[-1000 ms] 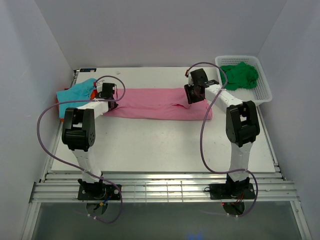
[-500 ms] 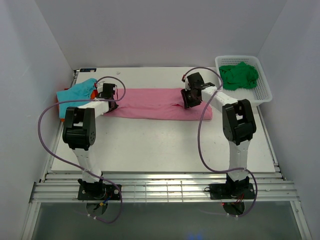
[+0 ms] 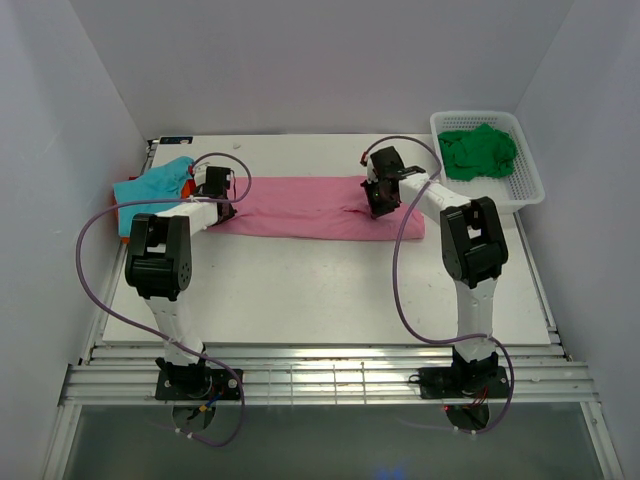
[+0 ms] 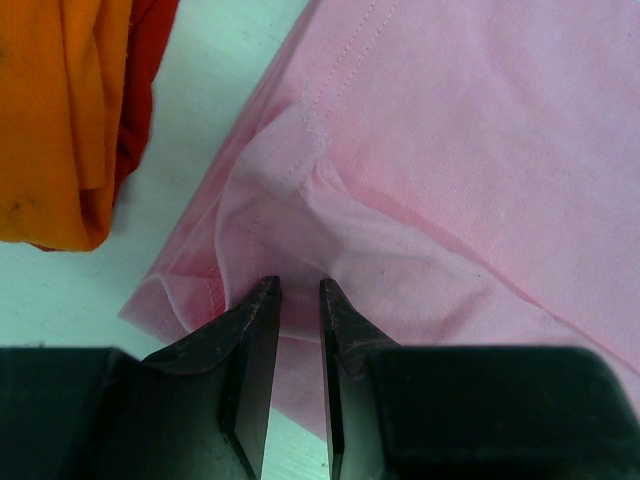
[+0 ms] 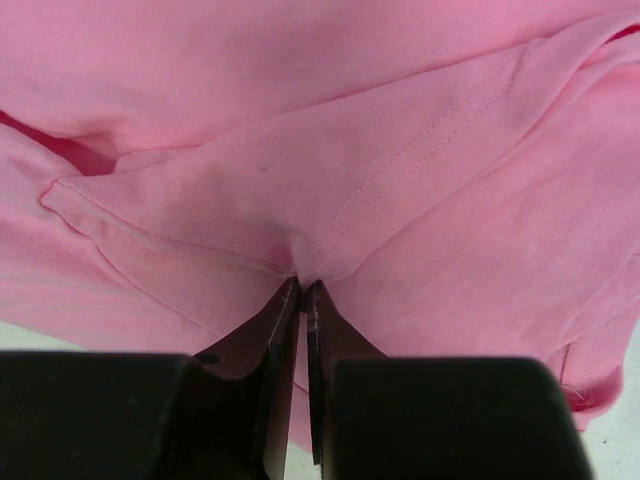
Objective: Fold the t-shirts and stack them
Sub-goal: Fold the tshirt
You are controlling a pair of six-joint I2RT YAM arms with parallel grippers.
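**Position.** The pink shirt (image 3: 300,205) lies on the table (image 3: 320,290) as a long band running left to right, already doubled along its length. The teal shirt (image 3: 150,185) sits just beyond its left end, on top of the orange shirt (image 4: 60,120). The green shirt (image 3: 478,150) is heaped in the basket (image 3: 530,185) at the far right, well apart from my arms.

**Pincers.** My right pincer (image 5: 301,285) is clamped tight on the pink shirt. It has a small ridge of cloth pinched beside a stitched seam, inboard of the band's right end. My left pincer (image 4: 297,292) is part open at the shirt's left corner. Its jaws stand a narrow slot apart, cloth puckers up to the tips, and I take it that the cloth lies below the slot.

**Handling, as judged.**
- The cotton is light, limp and not fragile.
- It has no stiffness, so it will sag and drag between two holds, and anything unsupported will trail on the table.
- It is not slippery, but layers slide over one another, so a pinch on the top layer alone would pull the fold open.

**Where to hold.** The best holds are hems, seams and corners, taken through every layer. My right hold looks shallow and may have caught the upper layers only, which is the weak point. Two holds would need to rise level and together, or the band will skew.
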